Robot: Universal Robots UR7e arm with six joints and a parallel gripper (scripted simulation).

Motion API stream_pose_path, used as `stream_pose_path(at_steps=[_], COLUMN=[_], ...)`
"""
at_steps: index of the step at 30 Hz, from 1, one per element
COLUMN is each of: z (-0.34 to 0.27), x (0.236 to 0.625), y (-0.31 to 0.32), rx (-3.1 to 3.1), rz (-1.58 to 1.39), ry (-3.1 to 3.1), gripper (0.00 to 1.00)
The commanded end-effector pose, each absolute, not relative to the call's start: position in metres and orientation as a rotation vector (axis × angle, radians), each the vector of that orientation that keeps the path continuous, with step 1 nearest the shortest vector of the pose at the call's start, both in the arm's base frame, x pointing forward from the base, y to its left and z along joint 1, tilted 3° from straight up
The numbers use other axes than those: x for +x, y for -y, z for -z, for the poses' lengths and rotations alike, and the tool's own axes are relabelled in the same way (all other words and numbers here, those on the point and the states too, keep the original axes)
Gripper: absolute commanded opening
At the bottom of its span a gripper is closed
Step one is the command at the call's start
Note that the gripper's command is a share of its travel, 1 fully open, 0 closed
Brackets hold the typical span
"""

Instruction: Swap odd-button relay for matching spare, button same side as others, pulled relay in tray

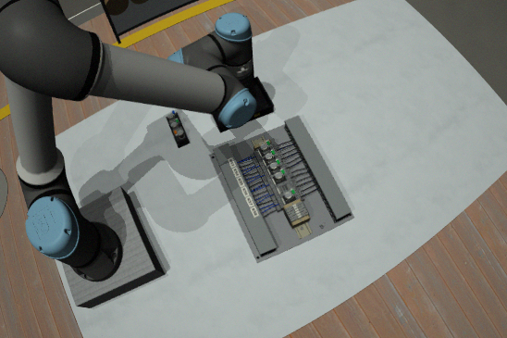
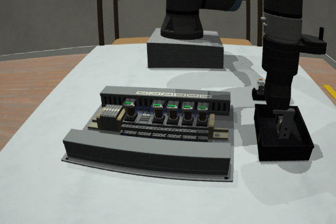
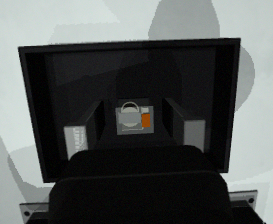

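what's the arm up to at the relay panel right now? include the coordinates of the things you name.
The arm isn't at the panel itself: its open gripper [image 2: 283, 127] [image 3: 133, 111] is down in the black tray [image 2: 285, 153] [image 3: 132, 46], fingers either side of an orange-button relay [image 3: 132, 120] and gripping nothing. On the panel, five green-button relays stand in the row, with one socket [image 2: 145, 118] empty. The spares are in the small rack [image 1: 183, 144] [image 2: 259, 97]; no replacement is fitted.
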State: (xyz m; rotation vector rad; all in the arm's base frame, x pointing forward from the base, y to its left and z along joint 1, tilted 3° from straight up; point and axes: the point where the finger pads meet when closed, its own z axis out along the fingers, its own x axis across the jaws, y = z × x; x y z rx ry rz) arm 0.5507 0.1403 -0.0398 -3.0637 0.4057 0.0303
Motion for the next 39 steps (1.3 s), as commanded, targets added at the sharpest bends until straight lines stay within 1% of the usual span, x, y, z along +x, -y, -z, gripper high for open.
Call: stream_pose_path(at_steps=[1, 39], z=[0.0374, 0.0294], x=[0.5514, 0.5515], y=[-0.1402, -0.1398], rx=[-3.063, -3.063], rz=[-0.027, -0.027], ry=[-0.406, -0.406], gripper=[1.00, 1.00])
